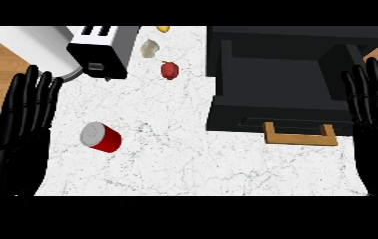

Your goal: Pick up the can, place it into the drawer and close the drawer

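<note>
The white marbled bench (221,168) spreads between my two hands, with a toaster (100,50) and a small red fruit (170,70) farther off. My left hand (28,108) rests with fingers straight and holds nothing, and the red can (101,136) stands upright just right of it. My right hand (362,100) is likewise straight-fingered, beside the open dark drawer (277,90) with its wooden handle (300,135).

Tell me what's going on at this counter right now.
Nothing is being handled yet. The left robot hand and the right robot hand are both open, fingers up, resting at the view's side edges. The red can stands on the white counter near the left robot hand, untouched. The black drawer with its wooden handle stands open, and nothing shows inside it.
</note>
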You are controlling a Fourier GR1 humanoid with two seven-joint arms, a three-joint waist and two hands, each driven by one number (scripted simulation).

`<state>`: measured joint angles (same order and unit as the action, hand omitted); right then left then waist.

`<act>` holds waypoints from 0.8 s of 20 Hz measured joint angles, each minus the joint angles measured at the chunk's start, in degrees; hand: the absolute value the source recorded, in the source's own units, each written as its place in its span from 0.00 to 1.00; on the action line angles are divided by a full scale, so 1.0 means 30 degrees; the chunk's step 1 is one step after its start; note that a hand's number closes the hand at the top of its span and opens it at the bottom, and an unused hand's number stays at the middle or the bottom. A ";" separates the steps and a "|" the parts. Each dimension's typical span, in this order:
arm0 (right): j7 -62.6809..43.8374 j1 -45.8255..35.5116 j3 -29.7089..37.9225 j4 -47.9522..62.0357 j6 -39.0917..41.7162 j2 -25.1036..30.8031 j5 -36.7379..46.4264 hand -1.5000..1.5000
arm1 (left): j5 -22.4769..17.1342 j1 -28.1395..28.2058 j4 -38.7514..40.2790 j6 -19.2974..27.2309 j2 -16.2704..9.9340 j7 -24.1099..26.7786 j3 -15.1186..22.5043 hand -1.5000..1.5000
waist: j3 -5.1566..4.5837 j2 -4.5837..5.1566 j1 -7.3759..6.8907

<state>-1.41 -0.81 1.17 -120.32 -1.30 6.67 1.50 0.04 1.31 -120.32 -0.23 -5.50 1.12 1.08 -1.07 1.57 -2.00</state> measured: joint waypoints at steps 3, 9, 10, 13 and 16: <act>-0.0126 -0.0341 -0.0062 0.0117 0.0057 -0.0012 0.0089 0.00 | 0.0663 0.0315 0.0045 0.0392 0.0485 0.0280 0.0472 0.00 | 0.0191 -0.0278 0.0331; -0.1841 0.0654 -0.0166 0.0140 -0.0343 -0.0441 0.0119 0.00 | 0.2175 0.1202 0.0067 0.1670 0.1080 -0.2203 0.0939 0.00 | 0.0338 -0.0445 0.0614; -0.2404 0.0667 -0.0084 0.0242 -0.0417 -0.0403 0.0116 0.00 | 0.2502 0.1428 -0.0043 0.1923 0.1202 -0.3012 0.1122 0.00 | 0.0350 -0.0463 0.0606; -0.3611 0.1091 0.0283 0.0037 -0.0356 -0.0232 -0.0257 0.00 | 0.3400 0.1777 -0.0715 0.2490 0.1422 -0.5207 0.1632 0.00 | 0.0363 -0.0510 0.0647; -0.3751 0.1999 0.0323 -0.0254 -0.0124 -0.0259 -0.0331 0.00 | 0.4242 0.1839 -0.1801 0.2810 0.1551 -0.7193 0.2157 0.00 | 0.0365 -0.0531 0.0672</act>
<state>-12.66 5.19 2.14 -121.08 -1.67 5.90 0.51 12.76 6.83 -125.72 8.20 -0.85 -20.46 7.56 0.03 -0.03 0.02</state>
